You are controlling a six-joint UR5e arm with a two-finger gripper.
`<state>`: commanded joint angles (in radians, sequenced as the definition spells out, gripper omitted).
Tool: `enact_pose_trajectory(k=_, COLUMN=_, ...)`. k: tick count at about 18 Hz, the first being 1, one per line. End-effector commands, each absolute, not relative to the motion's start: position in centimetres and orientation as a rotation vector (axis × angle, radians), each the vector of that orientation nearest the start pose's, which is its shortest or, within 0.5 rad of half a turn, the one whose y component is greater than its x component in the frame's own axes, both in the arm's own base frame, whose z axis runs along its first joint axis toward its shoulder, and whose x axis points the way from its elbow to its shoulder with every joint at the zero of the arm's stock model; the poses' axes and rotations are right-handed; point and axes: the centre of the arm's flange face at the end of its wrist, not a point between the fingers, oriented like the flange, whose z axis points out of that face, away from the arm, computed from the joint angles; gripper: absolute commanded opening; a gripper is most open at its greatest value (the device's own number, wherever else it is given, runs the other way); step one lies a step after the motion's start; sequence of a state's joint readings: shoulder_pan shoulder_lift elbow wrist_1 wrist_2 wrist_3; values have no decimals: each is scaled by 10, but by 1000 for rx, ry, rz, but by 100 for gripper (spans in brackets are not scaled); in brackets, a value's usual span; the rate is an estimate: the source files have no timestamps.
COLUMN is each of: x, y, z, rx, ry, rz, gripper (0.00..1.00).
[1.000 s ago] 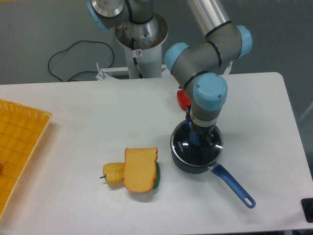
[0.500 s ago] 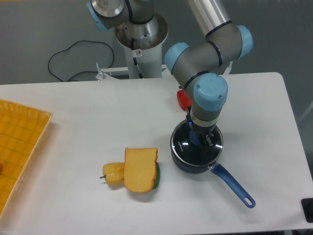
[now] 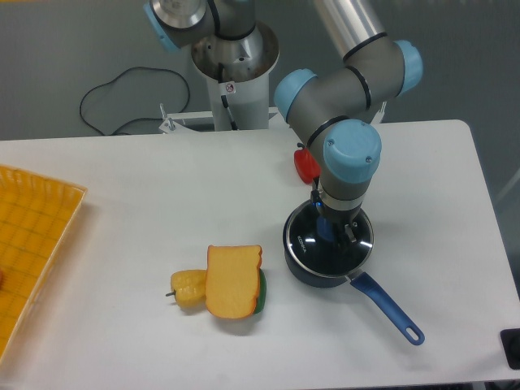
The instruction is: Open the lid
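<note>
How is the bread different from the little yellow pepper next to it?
The bread is bigger, flat and squarish with a browner crust edge; the pepper is small, round and lumpy. The pepper has a little stem sticking out to the left; the bread has none. Both are yellowish and lie touching on the table.

The grey arm comes down from the top centre of the frame, folding through blue-capped joints right of centre. Its last wrist segment points straight down, a blue cap facing the camera. The tool [image 3: 331, 231] hangs below it, mostly hidden by the wrist; whether its fingers are parted cannot be told.
</note>
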<state>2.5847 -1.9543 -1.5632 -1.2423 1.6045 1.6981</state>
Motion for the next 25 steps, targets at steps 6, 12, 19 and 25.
enact_pose_trajectory(k=6, x=-459, y=419, z=334, rx=-3019, ry=1031, rz=-133, gripper=51)
enact_pose_trajectory(k=12, x=-450, y=410, z=360, rx=-3038, ry=933, rz=-131, gripper=51)
enact_pose_trajectory(k=19, x=-456, y=395, z=377, rx=-3027, ry=878, rz=-102, gripper=51)
enact_pose_trajectory(k=25, x=-458, y=389, z=375, rx=-3030, ry=869, rz=-112, gripper=51)
